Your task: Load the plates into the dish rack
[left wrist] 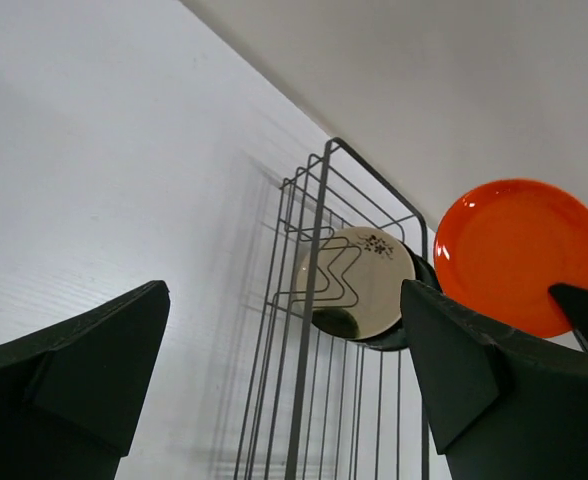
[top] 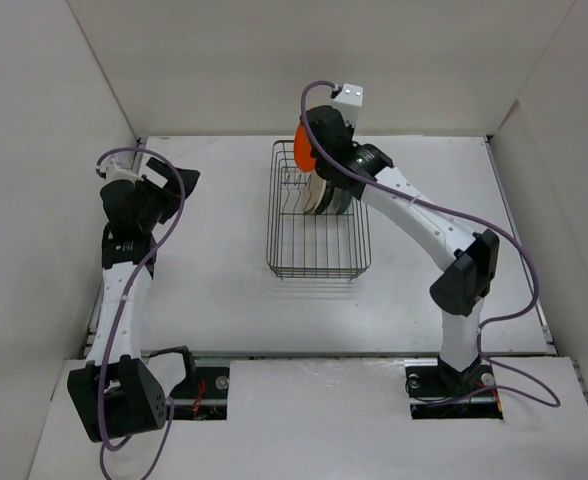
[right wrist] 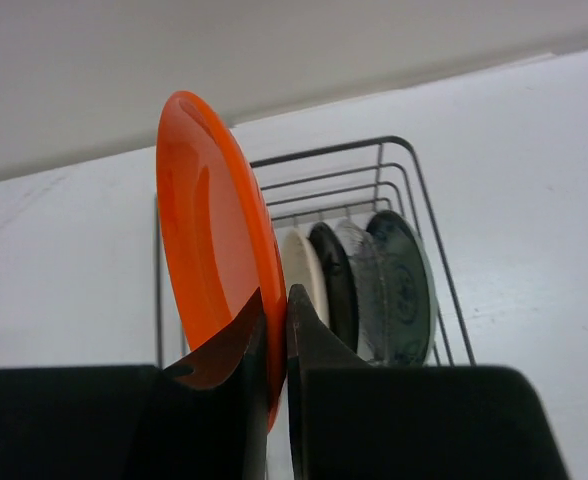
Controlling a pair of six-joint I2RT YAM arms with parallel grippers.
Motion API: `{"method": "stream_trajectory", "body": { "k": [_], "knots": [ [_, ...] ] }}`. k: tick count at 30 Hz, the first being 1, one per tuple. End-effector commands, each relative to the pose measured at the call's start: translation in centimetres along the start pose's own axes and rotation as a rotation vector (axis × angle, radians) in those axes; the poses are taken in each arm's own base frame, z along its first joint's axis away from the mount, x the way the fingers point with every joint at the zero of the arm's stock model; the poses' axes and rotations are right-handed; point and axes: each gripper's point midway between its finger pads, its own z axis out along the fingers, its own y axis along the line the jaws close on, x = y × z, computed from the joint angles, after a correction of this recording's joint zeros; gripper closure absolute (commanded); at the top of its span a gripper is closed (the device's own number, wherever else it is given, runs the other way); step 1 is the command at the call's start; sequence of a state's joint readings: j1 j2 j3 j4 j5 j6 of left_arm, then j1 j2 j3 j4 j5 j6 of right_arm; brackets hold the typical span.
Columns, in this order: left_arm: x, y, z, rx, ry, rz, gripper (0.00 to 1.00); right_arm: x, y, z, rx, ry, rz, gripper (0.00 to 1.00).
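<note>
My right gripper [right wrist: 276, 300] is shut on the rim of the bright orange plate [right wrist: 209, 250], holding it upright over the far end of the dark wire dish rack [top: 317, 215]. The orange plate also shows in the top view [top: 300, 152] and the left wrist view [left wrist: 519, 255]. In the rack stand a cream plate [right wrist: 299, 270], a glossy black plate [right wrist: 332, 275], a clear glass plate and a dark blue-green patterned plate [right wrist: 402, 285], side by side on edge. My left gripper [left wrist: 284, 390] is open and empty, well left of the rack, facing it; it is also in the top view [top: 179, 178].
White walls enclose the table [top: 214, 270] at the back and both sides. The right arm [top: 424, 225] reaches over the table's right half. Purple cables hang beside both arms.
</note>
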State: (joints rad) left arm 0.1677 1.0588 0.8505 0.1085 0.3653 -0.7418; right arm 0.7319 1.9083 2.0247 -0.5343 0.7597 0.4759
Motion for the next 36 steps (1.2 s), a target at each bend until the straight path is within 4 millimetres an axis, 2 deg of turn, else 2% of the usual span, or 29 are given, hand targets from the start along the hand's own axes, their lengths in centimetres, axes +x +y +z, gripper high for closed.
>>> {"method": "stream_trajectory", "body": {
  "k": [1, 3, 4, 6, 11, 14, 15, 16, 17, 18, 20, 24, 28, 32, 35, 36],
  "knots": [
    [-1.9, 0.0, -0.3, -0.046, -0.068, 0.005, 0.00, -0.2, -2.4, -0.2, 0.181, -0.036, -0.022, 1.00],
    [-2.1, 0.5, -0.4, -0.086, -0.072, -0.002, 0.00, -0.1, -2.5, -0.4, 0.221, -0.039, -0.038, 1.00],
    [-2.0, 0.8, -0.5, -0.099, -0.072, -0.005, 0.00, 0.9, -2.3, 0.2, 0.230, -0.026, -0.038, 1.00],
    [-1.7, 1.8, -0.2, -0.146, -0.059, -0.015, 0.00, 1.5, -2.0, 0.2, 0.235, -0.021, -0.044, 1.00],
    [-1.3, 2.4, 0.2, -0.171, -0.035, -0.024, 0.00, 3.9, -1.2, 1.4, 0.242, 0.003, -0.066, 1.00],
    [-1.1, 2.2, 0.2, -0.158, -0.022, -0.025, 0.00, 4.6, -1.1, 2.0, 0.256, 0.005, -0.080, 1.00],
    [-1.1, 2.2, 0.2, -0.158, -0.022, -0.025, 0.00, 4.3, -1.0, 1.9, 0.254, 0.003, -0.077, 1.00],
    [-1.0, 2.1, 0.2, -0.152, -0.015, -0.026, 0.00, 5.0, -1.0, 2.3, 0.259, 0.011, -0.089, 1.00],
    [-1.0, 2.1, 0.2, -0.152, -0.015, -0.026, 0.00, 4.2, -0.7, 2.1, 0.252, -0.001, -0.071, 1.00],
    [-1.0, 2.0, 0.2, -0.152, -0.016, -0.035, 0.00, 5.1, -0.8, 2.5, 0.261, 0.013, -0.092, 1.00],
    [-0.8, 1.9, 0.2, -0.144, -0.008, -0.035, 0.00, 5.6, -0.3, 2.6, 0.264, 0.013, -0.105, 1.00],
    [-0.4, 2.1, 0.2, -0.143, 0.005, -0.039, 0.00, 5.3, -0.2, 2.9, 0.281, -0.002, -0.106, 1.00],
    [-0.3, 1.7, 0.2, -0.122, 0.013, -0.037, 0.00, 6.3, -0.6, 3.5, 0.316, -0.007, -0.135, 1.00],
    [-0.2, 1.5, 0.2, -0.115, 0.019, -0.037, 0.00, 6.0, -0.9, 3.5, 0.333, -0.020, -0.137, 1.00],
    [-0.2, 1.5, 0.2, -0.115, 0.019, -0.037, 0.00, 6.4, -0.9, 3.7, 0.336, -0.016, -0.144, 1.00],
    [-0.1, 1.4, 0.2, -0.109, 0.026, -0.037, 0.00, 7.2, -1.0, 4.0, 0.341, -0.007, -0.159, 1.00]
  ]
}}
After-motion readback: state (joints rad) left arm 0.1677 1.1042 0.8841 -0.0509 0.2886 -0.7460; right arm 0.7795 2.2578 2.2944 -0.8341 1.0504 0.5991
